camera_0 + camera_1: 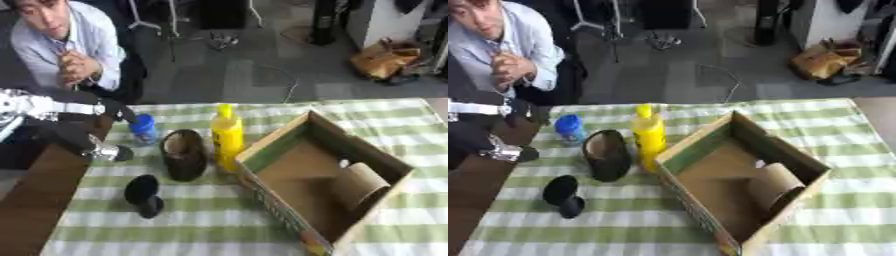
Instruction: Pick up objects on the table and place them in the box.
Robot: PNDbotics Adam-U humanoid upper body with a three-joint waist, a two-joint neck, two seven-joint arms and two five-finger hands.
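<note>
Cardboard box (280, 145) touches yellow bottle (227, 137), brown cylinder (184, 155) beside; left hand's (109, 152) finger state unclear

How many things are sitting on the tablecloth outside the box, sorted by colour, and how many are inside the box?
Yellow: 1, the yellow bottle
Blue: 1, the blue-capped container
Dark brown: 1, the brown cylinder
Black: 1, the black object
Inside the cardboard box: 2, the tan roll and the small white thing
Total: 4 outside, 2 inside, 6 in all.
</note>
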